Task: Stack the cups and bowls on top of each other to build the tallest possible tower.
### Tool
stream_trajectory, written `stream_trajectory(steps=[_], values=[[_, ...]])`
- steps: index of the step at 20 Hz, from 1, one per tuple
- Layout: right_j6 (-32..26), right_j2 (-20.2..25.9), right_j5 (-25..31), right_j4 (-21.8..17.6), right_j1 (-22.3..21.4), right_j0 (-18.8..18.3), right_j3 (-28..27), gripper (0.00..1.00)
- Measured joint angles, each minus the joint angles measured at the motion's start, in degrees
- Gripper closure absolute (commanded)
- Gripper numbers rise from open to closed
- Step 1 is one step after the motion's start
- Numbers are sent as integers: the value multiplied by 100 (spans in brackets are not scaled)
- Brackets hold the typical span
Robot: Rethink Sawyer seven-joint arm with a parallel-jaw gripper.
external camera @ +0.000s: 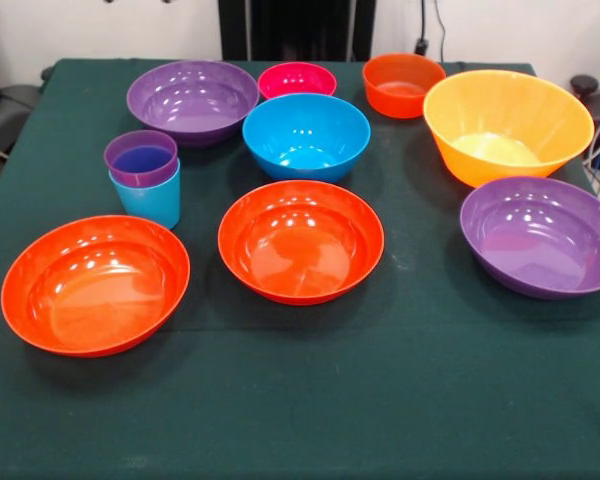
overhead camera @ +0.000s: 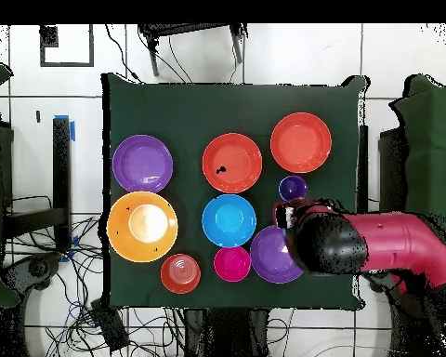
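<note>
Here the purple cup [external camera: 141, 158] sits inside the light blue cup [external camera: 148, 199] on the green surface [external camera: 400, 380], bowls all around; I cannot tell if the hand is open

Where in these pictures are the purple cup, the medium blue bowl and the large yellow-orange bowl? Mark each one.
purple cup [external camera: 141, 159]: front view, inside of its mouth.
medium blue bowl [external camera: 306, 135]: front view, inner wall.
large yellow-orange bowl [overhead camera: 142, 226]: overhead view, inner floor.
</note>
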Motion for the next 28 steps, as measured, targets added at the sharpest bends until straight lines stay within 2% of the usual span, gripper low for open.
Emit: stream_trajectory(steps=[4, 8, 17, 20, 22, 28], values=[[24, -93, -349, 1, -49, 211, 279, 0], [101, -336, -932, -2, -64, 432, 623, 0], [144, -992, -1931, -95, -23, 318, 1151, 0], [144, -1443, -2368, -386, 102, 224, 1274, 0], [144, -1589, -2499, -499, 157, 187, 1296, 0], [144, -2400, -3153, -989, 588, 125, 1308, 0]])
